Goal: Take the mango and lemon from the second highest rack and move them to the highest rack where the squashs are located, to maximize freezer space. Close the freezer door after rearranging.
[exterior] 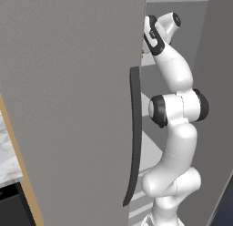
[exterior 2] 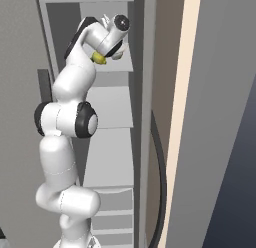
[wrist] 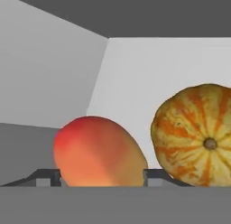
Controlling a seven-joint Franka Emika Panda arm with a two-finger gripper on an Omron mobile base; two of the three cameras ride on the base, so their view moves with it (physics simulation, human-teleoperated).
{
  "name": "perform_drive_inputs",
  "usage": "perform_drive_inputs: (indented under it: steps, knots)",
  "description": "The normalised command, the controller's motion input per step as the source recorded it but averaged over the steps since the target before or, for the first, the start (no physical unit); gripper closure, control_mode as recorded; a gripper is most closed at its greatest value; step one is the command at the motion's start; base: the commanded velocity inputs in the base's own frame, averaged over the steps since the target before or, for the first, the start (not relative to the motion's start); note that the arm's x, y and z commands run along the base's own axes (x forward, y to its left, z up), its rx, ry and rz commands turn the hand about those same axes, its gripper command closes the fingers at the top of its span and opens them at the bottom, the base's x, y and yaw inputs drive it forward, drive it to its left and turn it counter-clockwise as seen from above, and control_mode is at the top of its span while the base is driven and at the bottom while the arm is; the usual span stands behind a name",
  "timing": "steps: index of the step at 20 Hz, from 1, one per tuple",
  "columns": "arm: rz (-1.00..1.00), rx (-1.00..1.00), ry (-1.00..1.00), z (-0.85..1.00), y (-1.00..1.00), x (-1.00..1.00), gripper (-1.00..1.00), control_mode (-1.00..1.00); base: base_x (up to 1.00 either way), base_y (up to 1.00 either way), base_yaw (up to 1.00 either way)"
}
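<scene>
In the hand view the orange-red mango sits between my two dark fingertips, and my gripper is shut on it. Just to its right is a squash, round, yellow with orange stripes and a dark spot; a narrow gap separates the two. Whether the mango rests on the highest rack I cannot tell. From the base, my hand reaches into the top of the open freezer. A small yellow fruit, apparently the lemon, peeks out under the hand. The freezer door stands open on my left, its dark handle facing me.
Lower pale grey racks step down inside the cabinet below my arm. Grey side walls close in around the hand. A second grey panel with a curved dark handle and a tan edge stands to the right of the opening.
</scene>
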Motion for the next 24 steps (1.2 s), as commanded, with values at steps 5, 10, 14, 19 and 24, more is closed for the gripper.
perform_drive_inputs:
  steps: [5, 10, 14, 19, 24]
  knots:
    - [0.00, 0.00, -0.08, -0.17, 0.00, 0.00, -1.00, -1.00, 0.00, 0.00, 0.00]
    - [0.00, 0.00, -0.15, -0.07, -0.01, -0.09, -1.00, -1.00, 0.00, 0.00, 0.00]
    - [0.00, 0.00, -0.26, 0.00, 0.00, -0.50, -1.00, -1.00, 0.00, 0.00, 0.00]
    - [0.00, 0.00, -0.22, 0.00, 0.00, -0.78, -1.00, -1.00, 0.00, 0.00, 0.00]
    - [0.00, 0.00, -0.09, 0.08, 0.00, -0.88, -1.00, -1.00, 0.00, 0.00, 0.00]
